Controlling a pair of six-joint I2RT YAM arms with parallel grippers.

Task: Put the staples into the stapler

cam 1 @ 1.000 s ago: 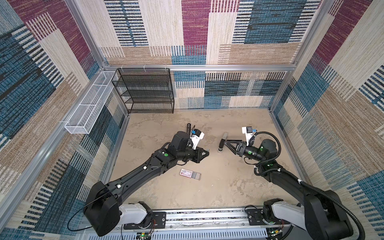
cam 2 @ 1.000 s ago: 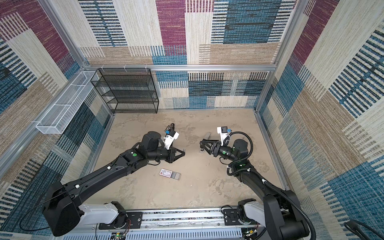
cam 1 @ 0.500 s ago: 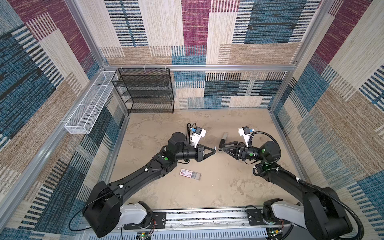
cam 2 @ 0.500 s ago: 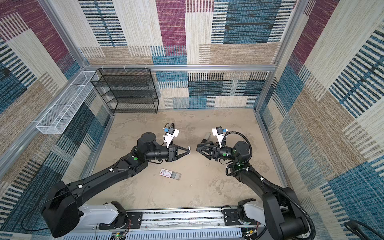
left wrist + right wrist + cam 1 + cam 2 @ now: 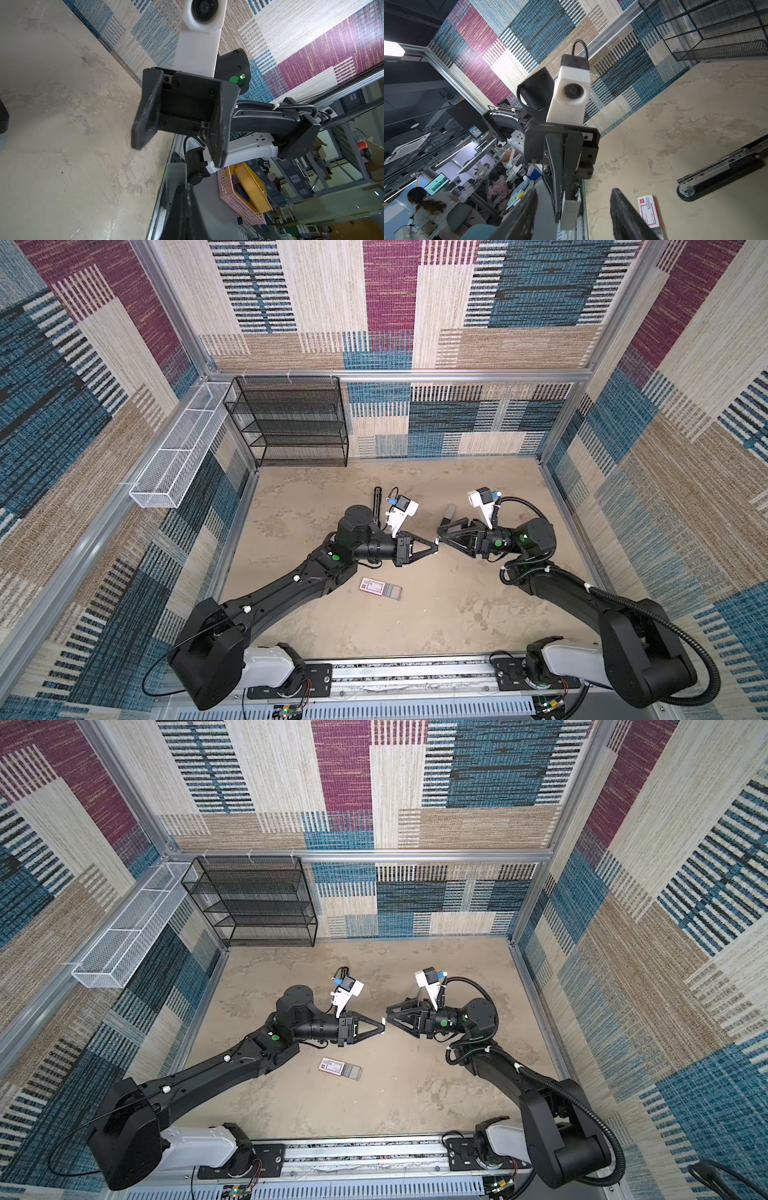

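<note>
My left gripper point(image 5: 435, 542) point(image 5: 382, 1023) is shut on a short grey strip of staples point(image 5: 570, 212) point(image 5: 175, 178) that sticks out past its tips, above the floor mid-scene. Facing it tip to tip, my right gripper point(image 5: 442, 537) point(image 5: 390, 1016) is open. Its fingers point(image 5: 627, 216) stand on either side of the strip with a gap on each side. The white staples box point(image 5: 380, 588) point(image 5: 340, 1068) point(image 5: 649, 212), with a red mark and its grey tray slid out, lies on the floor in front of the left arm. The black stapler point(image 5: 720, 172) point(image 5: 377, 506) lies opened behind the left arm, partly hidden in the top views.
A small dark grey object point(image 5: 449, 512) lies on the floor behind the right gripper. A black mesh rack point(image 5: 291, 423) stands at the back left, and a white wire basket point(image 5: 178, 452) hangs on the left wall. Patterned walls enclose the sandy floor point(image 5: 415, 622).
Both grippers have moved toward each other and now meet at the middle. The left one rose and swung right with the strip. The right one has stayed open.
</note>
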